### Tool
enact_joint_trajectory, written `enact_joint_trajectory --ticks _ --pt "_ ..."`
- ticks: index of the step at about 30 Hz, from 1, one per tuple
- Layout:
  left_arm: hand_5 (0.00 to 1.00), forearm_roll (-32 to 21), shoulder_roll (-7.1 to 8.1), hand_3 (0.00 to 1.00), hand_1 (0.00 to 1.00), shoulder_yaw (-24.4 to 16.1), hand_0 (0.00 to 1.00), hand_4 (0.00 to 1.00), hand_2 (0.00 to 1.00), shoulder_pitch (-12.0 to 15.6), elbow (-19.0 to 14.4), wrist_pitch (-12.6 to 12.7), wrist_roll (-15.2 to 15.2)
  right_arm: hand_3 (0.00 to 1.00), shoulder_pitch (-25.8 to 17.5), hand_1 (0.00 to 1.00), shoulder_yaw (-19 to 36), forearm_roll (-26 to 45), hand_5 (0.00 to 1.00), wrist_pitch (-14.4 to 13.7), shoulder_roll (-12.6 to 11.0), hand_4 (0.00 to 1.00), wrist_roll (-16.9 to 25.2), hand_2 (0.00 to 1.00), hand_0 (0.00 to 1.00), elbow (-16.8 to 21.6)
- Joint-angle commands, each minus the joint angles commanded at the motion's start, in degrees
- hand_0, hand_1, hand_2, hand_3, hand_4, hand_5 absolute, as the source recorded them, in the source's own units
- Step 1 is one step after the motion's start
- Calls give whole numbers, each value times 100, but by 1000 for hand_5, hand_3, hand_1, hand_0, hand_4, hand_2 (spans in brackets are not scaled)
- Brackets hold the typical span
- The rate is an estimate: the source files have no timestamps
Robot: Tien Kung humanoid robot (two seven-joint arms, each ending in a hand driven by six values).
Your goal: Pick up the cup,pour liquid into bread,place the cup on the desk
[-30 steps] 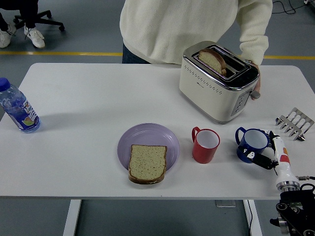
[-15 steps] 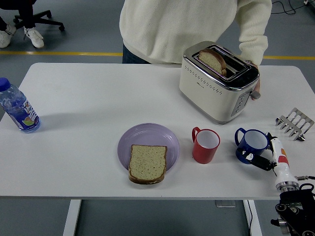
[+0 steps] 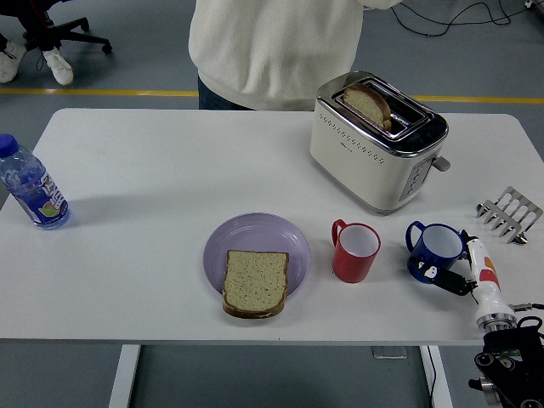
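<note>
1. The robot's right hand (image 3: 463, 270) is reaching in from the lower right corner, its white and black fingers (image 3: 478, 259) sitting against the right side and base of the dark blue ceramic cup (image 3: 434, 250); whether they are actually gripping it I cannot tell.
2. That blue cup is standing upright on the white table (image 3: 153, 170), right of centre near the front edge, with its handle pointing left.
3. Just left of it, apart from it, a red mug with a white inside (image 3: 354, 251) is standing upright, its handle also on the left.
4. Further left, a slice of brown bread (image 3: 254, 282) is lying on the near edge of a round lilac plate (image 3: 255, 234), slightly overhanging the rim.
5. A small metal toast rack (image 3: 509, 212) is sitting by the right edge.
6. A clear plastic water bottle with a blue cap (image 3: 31, 185) is standing at the far left.
7. Behind the cups, a cream and chrome toaster (image 3: 374, 144) is holding a slice of toast (image 3: 369, 103) in its slot.
8. A person in a cream sweater (image 3: 272, 51) is standing at the far side.
</note>
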Motion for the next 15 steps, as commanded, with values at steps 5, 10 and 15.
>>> enact_joint_trajectory --ticks 5,10,15 --pt "998 7 0 570 663 -2 643 375 681 1 0 1 -1 883 -5 524 11 -67 110 139 0 904 -68 651 606 2" --pt "998 14 0 569 662 -18 644 374 681 -1 0 3 -4 978 -9 660 53 -69 127 204 5 927 -78 780 772 0" --pt "998 14 -1 570 661 -19 644 373 681 -1 0 5 -6 998 -12 738 84 -30 127 260 9 938 -34 887 831 10"
